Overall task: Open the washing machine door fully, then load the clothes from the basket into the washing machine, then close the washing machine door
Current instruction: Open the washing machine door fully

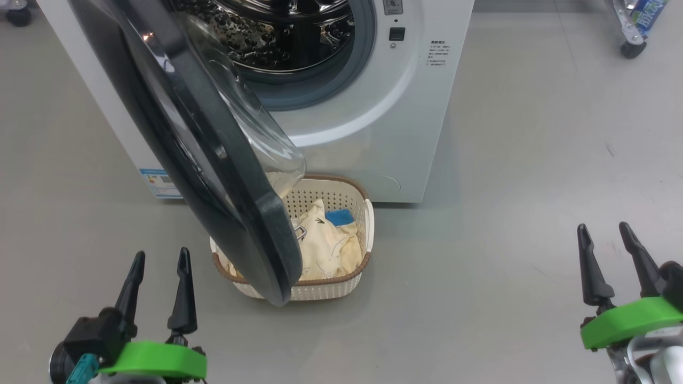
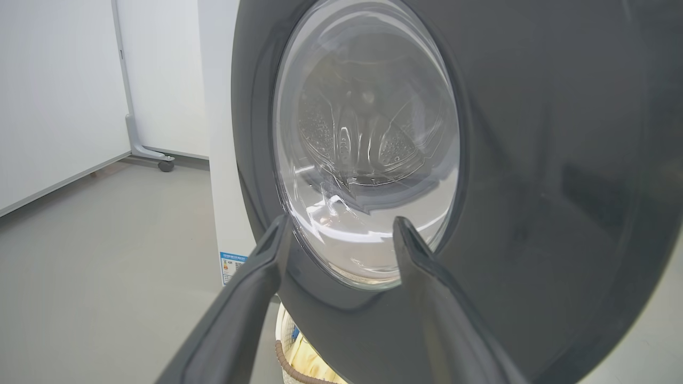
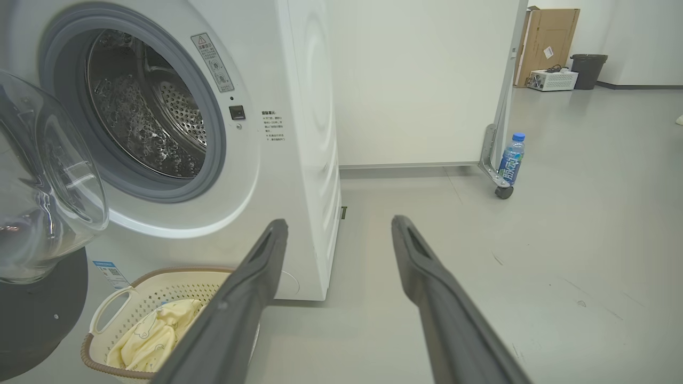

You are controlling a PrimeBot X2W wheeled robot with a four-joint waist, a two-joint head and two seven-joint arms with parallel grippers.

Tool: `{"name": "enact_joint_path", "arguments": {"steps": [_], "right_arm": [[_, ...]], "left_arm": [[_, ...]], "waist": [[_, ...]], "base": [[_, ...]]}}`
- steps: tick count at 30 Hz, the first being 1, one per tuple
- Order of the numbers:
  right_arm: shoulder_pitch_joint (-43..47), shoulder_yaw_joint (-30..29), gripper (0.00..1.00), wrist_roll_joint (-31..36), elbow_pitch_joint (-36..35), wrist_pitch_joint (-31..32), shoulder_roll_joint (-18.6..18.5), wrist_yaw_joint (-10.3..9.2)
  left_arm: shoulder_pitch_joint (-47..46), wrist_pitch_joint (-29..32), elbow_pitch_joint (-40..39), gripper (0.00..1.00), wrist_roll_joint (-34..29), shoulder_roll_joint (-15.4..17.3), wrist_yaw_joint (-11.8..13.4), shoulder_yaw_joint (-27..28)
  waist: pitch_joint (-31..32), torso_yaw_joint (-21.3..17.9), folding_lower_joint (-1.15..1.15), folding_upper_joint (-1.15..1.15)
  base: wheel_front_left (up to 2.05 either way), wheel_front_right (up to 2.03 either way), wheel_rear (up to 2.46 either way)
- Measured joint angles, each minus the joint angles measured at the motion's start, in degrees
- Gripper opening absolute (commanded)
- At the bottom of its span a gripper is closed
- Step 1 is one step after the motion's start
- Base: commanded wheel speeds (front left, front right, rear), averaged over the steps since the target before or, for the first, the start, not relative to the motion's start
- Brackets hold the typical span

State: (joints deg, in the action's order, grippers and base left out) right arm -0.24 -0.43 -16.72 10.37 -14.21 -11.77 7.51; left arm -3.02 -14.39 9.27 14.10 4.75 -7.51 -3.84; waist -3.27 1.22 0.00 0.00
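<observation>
Both end effectors low at the near edge of the head view, fingers pointing up-frame, touching nothing. Left end effector (image 1: 161,253) is released, fingers spread, empty, aimed at the outer face of the washing machine door (image 1: 213,160); in its wrist view the fingertips frame the lower glass, apart from it. Right end effector (image 1: 602,225) is also released and empty, well off to the right over bare grey floor (image 1: 507,186), with lots of open room there. Between the two: the basket (image 1: 368,224) sits on the floor just in front of the washing machine (image 1: 384,117), with the clothes (image 1: 328,242) inside, cream-yellow with a blue piece (image 1: 340,217) on top toward the back. The door is swung out toward the robot, hinged on the left; its free black edge overhangs the basket's left part and hides it from the head camera, while the right half of the basket is open from above. Whether the door touches the rim I cannot tell. Behind it, the drum (image 1: 288,32) mouth is clear, ringed by the grey gasket (image 1: 368,32). Farther right, a bottle (image 3: 512,160) stands beside a castered frame (image 3: 493,160).
</observation>
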Motion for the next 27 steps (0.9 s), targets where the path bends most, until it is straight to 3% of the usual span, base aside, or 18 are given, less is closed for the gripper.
{"name": "enact_joint_path", "arguments": {"steps": [16,27], "right_arm": [[0.10,-1.01,1.00,1.96,0.76,0.00,1.18,0.00],[0.09,2.03,1.00,2.16,1.86,-0.01,1.26,0.00]], "left_arm": [[1.16,0.00,-0.10,1.00,-0.55,-0.94,0.00,1.09],[1.12,0.01,-0.04,1.00,-2.23,-0.91,0.00,0.40]], "waist": [[0.12,0.48,0.00,0.00],[-0.15,0.85,0.00,0.00]], "base": [[0.00,0.00,0.00],[0.00,0.00,0.00]]}}
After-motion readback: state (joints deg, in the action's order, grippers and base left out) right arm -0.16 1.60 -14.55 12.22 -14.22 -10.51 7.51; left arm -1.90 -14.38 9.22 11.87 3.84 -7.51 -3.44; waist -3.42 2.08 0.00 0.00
